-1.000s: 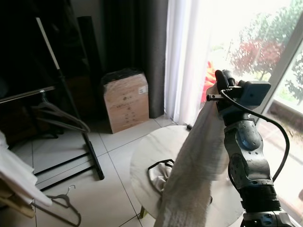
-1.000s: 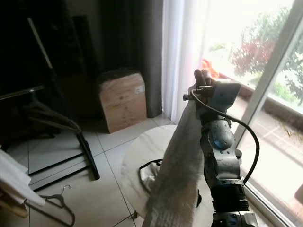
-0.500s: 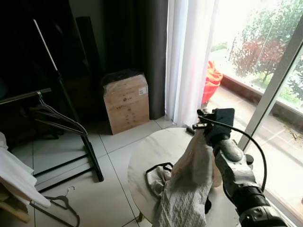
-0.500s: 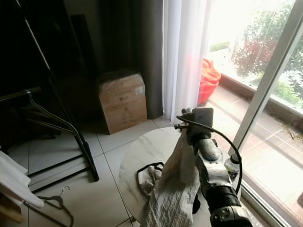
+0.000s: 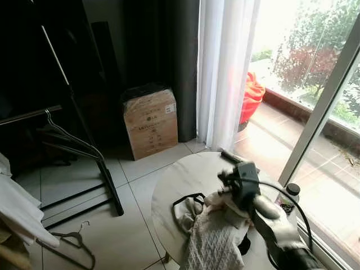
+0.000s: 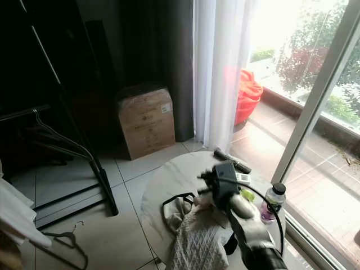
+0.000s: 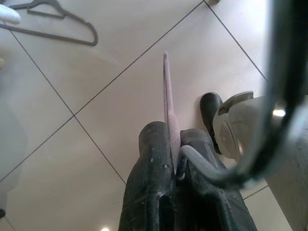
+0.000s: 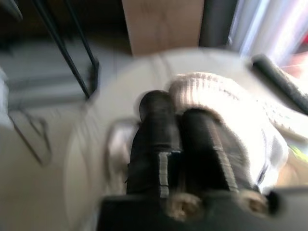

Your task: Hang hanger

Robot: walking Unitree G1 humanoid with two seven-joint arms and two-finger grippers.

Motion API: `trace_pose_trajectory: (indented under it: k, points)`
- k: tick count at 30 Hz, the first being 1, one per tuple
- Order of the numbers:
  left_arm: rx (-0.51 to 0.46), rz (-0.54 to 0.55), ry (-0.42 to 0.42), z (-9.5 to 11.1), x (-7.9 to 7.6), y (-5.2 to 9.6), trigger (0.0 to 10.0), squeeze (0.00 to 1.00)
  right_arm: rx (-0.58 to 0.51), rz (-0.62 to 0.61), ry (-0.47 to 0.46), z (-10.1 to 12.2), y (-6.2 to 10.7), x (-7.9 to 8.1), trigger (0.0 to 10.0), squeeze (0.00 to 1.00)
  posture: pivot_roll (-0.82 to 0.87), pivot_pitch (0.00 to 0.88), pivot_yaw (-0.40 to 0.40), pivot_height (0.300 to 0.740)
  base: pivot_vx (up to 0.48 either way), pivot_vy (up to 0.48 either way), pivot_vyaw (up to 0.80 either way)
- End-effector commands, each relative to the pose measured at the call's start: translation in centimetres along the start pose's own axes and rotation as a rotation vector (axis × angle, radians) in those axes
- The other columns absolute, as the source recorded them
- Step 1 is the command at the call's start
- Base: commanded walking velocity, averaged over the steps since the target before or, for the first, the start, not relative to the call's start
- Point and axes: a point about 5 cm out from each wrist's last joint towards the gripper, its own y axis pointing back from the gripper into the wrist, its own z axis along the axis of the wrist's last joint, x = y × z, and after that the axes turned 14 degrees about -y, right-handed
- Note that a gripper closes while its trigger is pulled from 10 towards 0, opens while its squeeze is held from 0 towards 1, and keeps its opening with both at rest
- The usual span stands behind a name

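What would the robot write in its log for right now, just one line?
right hand: shut on white garment, low over round table | left hand: shut on hanger, above tiled floor

Daylight pours through a glass door (image 5: 332,101) and white curtain (image 5: 225,67) onto pale floor tiles (image 5: 84,185), beside a dark curtain (image 5: 169,50).

A round pale table (image 6: 169,180) carried a crumpled white quilted cloth (image 6: 197,239) under the right gripper (image 8: 175,108); a remote (image 6: 232,160) and bottle (image 6: 271,201) lay beyond it; a hanger (image 5: 76,243) lay on the tiled floor (image 5: 129,247).
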Motion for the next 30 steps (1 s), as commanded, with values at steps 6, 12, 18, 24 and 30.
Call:
trace_pose_trajectory:
  k: [6, 12, 18, 24, 30]
  points:
    - [0.017, -0.007, -0.014, -0.4, 0.2, 0.1, 10.0, 0.00, 0.110, 0.064, 0.010, -2.4, 1.2, 0.7, 10.0, 0.00, -0.02, 0.000, 0.019, 0.740, 0.000, 0.000, 0.00]
    - [0.017, -0.007, -0.013, -0.4, 0.2, 0.1, 10.0, 0.00, 0.159, 0.014, -0.016, -3.9, 1.7, 0.4, 10.0, 1.00, -0.01, 0.000, 0.016, 0.740, 0.000, 0.000, 0.00]
    - [0.018, -0.004, -0.016, -0.4, 0.2, 0.1, 10.0, 0.00, 0.129, -0.152, -0.021, -3.9, 3.1, -0.6, 10.0, 1.00, -0.03, 0.000, 0.014, 0.740, 0.000, 0.000, 0.00]
    - [0.017, -0.006, -0.019, -0.3, 0.2, 0.1, 10.0, 0.00, 0.076, -0.271, -0.123, -3.4, 3.8, -1.1, 10.0, 1.00, -0.03, 0.000, 0.011, 0.740, 0.000, 0.000, 0.00]
    - [0.016, -0.008, -0.019, -0.3, 0.1, 0.0, 10.0, 0.00, 0.033, -0.226, -0.389, -2.8, 3.6, -0.2, 10.0, 1.00, -0.03, 0.006, 0.005, 0.740, 0.000, 0.000, 0.00]
